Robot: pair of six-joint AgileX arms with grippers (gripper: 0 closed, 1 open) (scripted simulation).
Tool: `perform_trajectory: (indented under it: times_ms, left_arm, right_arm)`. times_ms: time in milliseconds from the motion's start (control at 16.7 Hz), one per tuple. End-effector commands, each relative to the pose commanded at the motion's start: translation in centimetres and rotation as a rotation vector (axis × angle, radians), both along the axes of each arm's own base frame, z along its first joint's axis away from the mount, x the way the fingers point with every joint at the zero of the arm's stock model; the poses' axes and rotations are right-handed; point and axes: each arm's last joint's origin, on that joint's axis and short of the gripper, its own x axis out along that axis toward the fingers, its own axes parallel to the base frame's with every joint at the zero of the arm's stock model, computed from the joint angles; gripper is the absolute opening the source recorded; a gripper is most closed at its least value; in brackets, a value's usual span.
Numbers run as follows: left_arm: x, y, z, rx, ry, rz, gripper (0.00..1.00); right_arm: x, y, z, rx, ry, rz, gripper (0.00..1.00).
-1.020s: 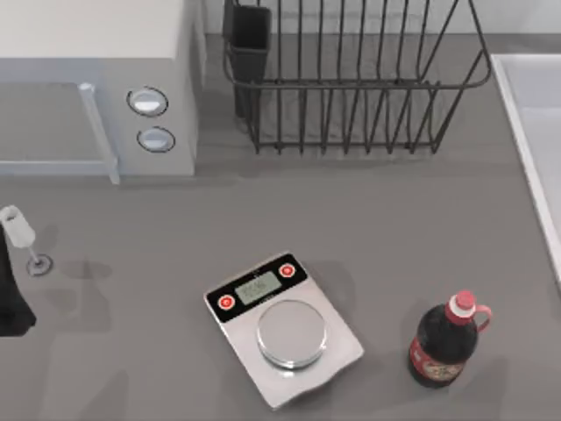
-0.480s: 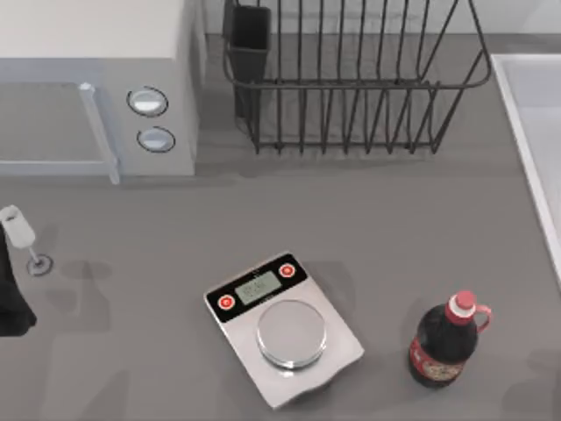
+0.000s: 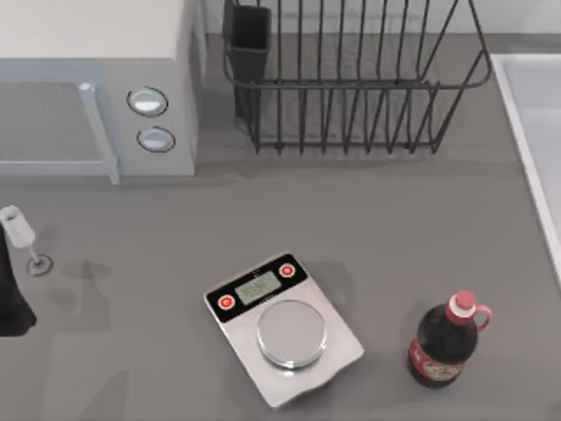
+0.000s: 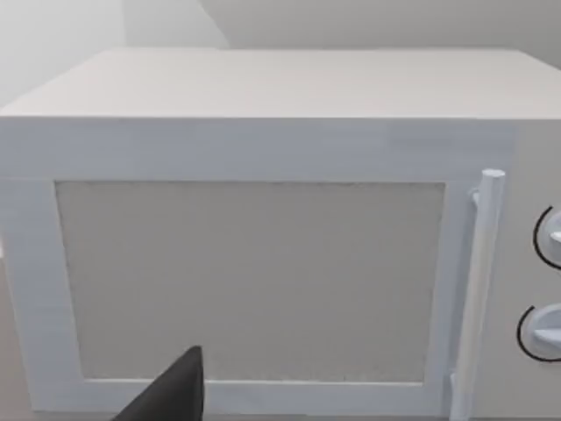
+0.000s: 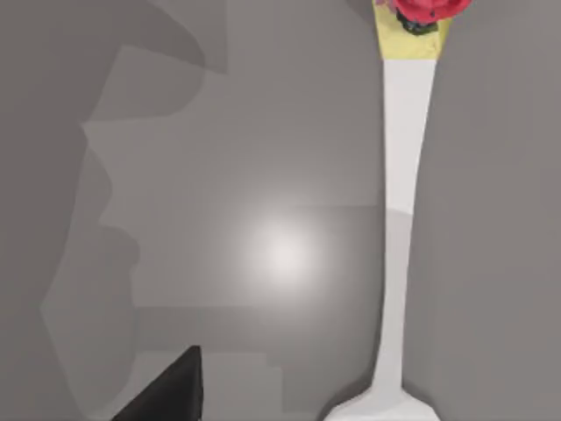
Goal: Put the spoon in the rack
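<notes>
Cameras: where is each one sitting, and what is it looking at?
Top view: sits above the table, looking down at the rack, microwave, scale and bottle; the left arm shows at the left edge.
Left wrist view: rides the left arm, facing the microwave's door; a dark fingertip shows.
Right wrist view: rides the right arm, looking at the spoon on the table; a dark fingertip shows.
Shared: the microwave, in the top and left wrist views.

Black wire rack (image 3: 351, 83), glossy plastic spoon (image 5: 399, 219), matt table (image 3: 394, 228)
</notes>
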Motion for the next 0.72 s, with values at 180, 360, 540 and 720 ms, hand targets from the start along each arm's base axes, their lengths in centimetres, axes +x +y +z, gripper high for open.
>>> perform_trajectory:
  times_ms: [180, 360, 540, 720]
  left_arm:
    - [0.0, 0.0, 0.0, 0.0, 0.0, 0.0, 1.0]
    - [0.0, 0.0, 0.0, 0.0, 0.0, 0.0, 1.0]
    - [0.0, 0.0, 0.0, 0.0, 0.0, 0.0, 1.0]
    - [0.0, 0.0, 0.0, 0.0, 0.0, 0.0, 1.0]
  right_arm:
    - [0.0, 0.1, 0.0, -0.002, -0.002, 0.003, 1.0]
    - [0.1, 0.0, -1.0, 0.002, 0.003, 0.001, 1.0]
    - [0.4, -0.2, -3.9, 0.0, -0.001, 0.0, 1.0]
    - [0.5, -0.2, -7.3, -0.007, -0.01, 0.0, 1.0]
